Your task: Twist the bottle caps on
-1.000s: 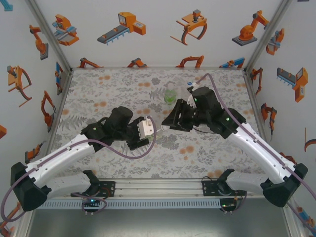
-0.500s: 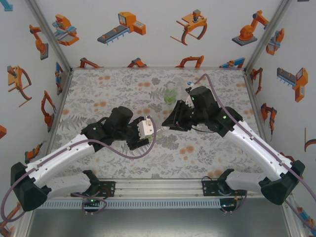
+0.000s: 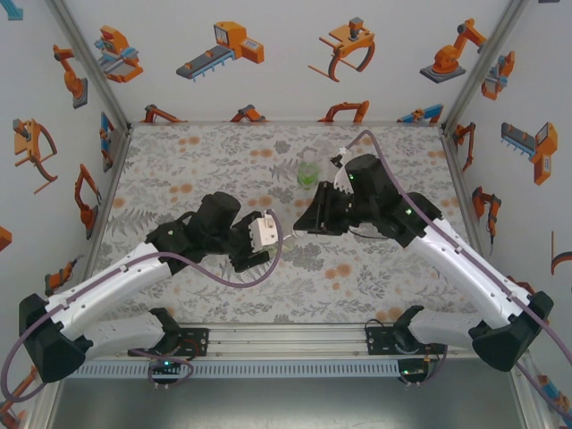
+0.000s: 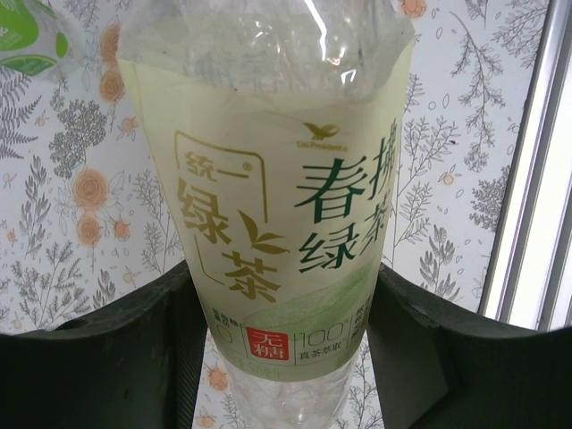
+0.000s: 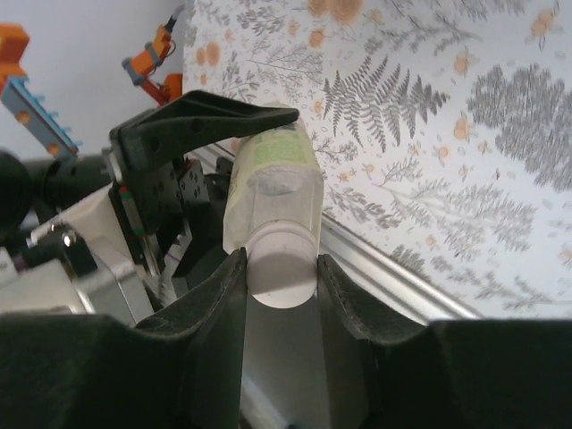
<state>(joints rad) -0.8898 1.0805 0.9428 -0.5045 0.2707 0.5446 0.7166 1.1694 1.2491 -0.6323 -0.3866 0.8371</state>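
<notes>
Right wrist shows the right jaws clenched around the white cap (image 5: 282,268) on the yellow-label bottle (image 5: 271,174), whose body the left jaws grip

left arm (image 3: 107,281) and right arm (image 3: 465,264): white shells, black joints and bases; a purple cable (image 3: 214,274) trails along each; green lights dot the right arm.

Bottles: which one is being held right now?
The pale yellow-label bottle: the left gripper clamps its body and the right gripper pinches its white cap. The green-label bottle sits apart on the table, untouched.
</notes>
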